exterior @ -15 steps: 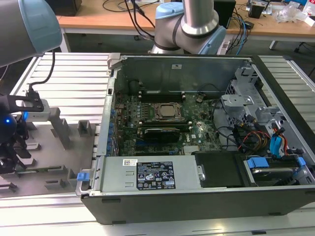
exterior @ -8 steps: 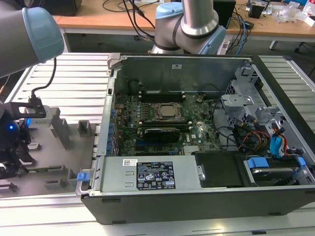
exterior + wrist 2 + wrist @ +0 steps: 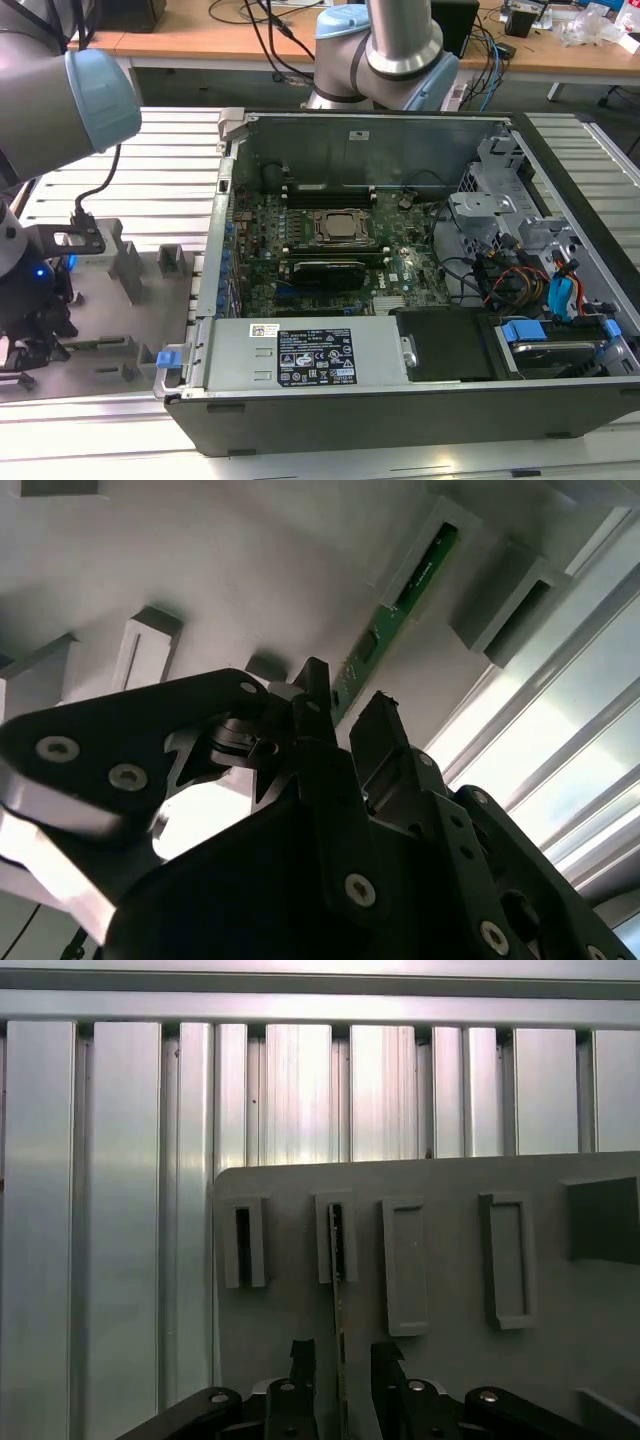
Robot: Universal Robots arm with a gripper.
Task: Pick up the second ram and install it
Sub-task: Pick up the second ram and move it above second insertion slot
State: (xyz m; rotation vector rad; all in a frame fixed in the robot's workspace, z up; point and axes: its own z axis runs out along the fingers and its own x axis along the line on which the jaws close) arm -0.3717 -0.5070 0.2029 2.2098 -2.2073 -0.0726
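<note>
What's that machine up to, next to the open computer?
A robot arm holds its hand over a grey plate beside the open computer case. The open fingers straddle a green ram stick standing on edge in a slot of that plate. It isn't gripped or lifted yet.

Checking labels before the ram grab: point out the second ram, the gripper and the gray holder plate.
second ram (image 3: 398, 608): second wrist view, green face of the board.
gripper (image 3: 344, 1350): first wrist view, midway between its fingertips.
gray holder plate (image 3: 560, 1360): first wrist view, bare flat surface.
</note>
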